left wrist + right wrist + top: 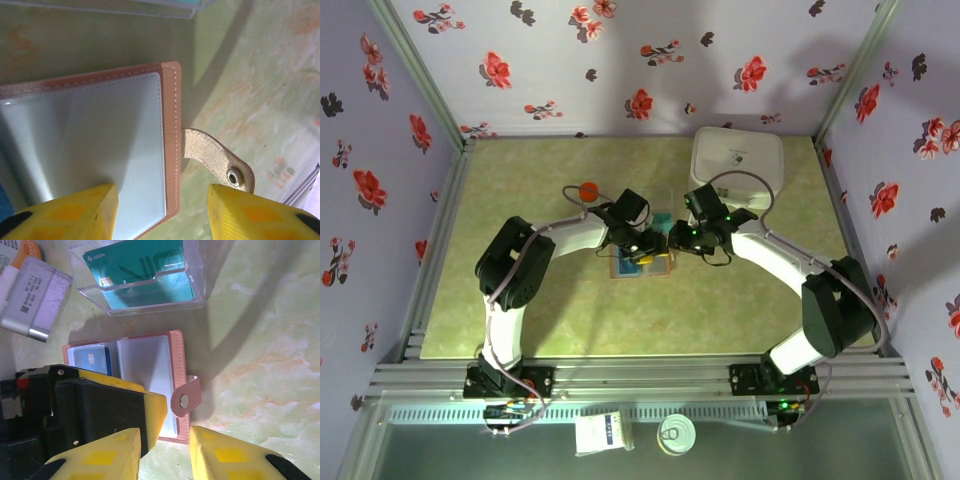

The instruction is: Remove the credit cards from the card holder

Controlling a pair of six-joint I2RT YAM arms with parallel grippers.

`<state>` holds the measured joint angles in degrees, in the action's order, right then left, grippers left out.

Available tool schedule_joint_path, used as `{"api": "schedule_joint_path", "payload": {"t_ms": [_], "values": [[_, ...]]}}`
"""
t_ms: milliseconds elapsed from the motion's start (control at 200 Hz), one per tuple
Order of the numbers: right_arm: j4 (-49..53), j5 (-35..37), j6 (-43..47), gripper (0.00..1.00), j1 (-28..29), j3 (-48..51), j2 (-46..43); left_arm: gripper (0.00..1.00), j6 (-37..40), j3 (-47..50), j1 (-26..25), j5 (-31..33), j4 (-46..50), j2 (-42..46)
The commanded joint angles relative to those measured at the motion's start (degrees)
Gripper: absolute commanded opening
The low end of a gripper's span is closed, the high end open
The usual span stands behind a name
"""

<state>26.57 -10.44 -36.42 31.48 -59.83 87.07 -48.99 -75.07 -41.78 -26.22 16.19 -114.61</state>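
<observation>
Extraction midway: left gripper (162,200) and right gripper (165,440) hang unclenched, empty, over the tan-brown folding card holder (100,125); thin blue card (92,360) ahead of the right gripper likely needs pinching next.

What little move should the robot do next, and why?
Probably slide the open left fingers over to the blue card tucked in the card holder and pinch its edge. A teal card already lies in the clear tray, so this one looks like what's left.
</observation>
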Motion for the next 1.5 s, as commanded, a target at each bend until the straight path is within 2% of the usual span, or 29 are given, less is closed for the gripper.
{"api": "schedule_joint_path", "payload": {"t_ms": [0, 400, 575, 900, 1115, 1495], "values": [[0.8, 1.2, -0.1, 0.33, -0.6, 1.0, -1.6, 0.5, 1.4, 0.6, -0.4, -1.1, 2.0, -0.7], [0.9, 0.5, -0.4, 0.32, -0.9, 0.8, -1.9, 0.5, 1.6, 1.9, -1.0, -1.2, 2.2, 0.0], [-0.2, -1.6, -1.2, 0.32, -0.8, 0.4, -2.0, 0.5, 1.7, 1.6, -0.5, 0.1, 1.7, 3.8], [-7.5, -10.9, -4.8, 0.31, 0.8, -1.4, 2.4, 0.48, 4.6, 7.3, 5.9, 5.5, 5.1, 14.0], [-10.3, -14.1, -6.5, 0.31, 4.2, -5.0, 8.4, 0.4, 6.8, 13.9, 12.0, 2.8, 3.8, 15.4], [-13.4, -16.7, -7.5, 0.29, 5.5, -7.1, 17.3, 0.26, 8.1, 13.6, 12.2, 1.1, 2.7, 9.9]]}}
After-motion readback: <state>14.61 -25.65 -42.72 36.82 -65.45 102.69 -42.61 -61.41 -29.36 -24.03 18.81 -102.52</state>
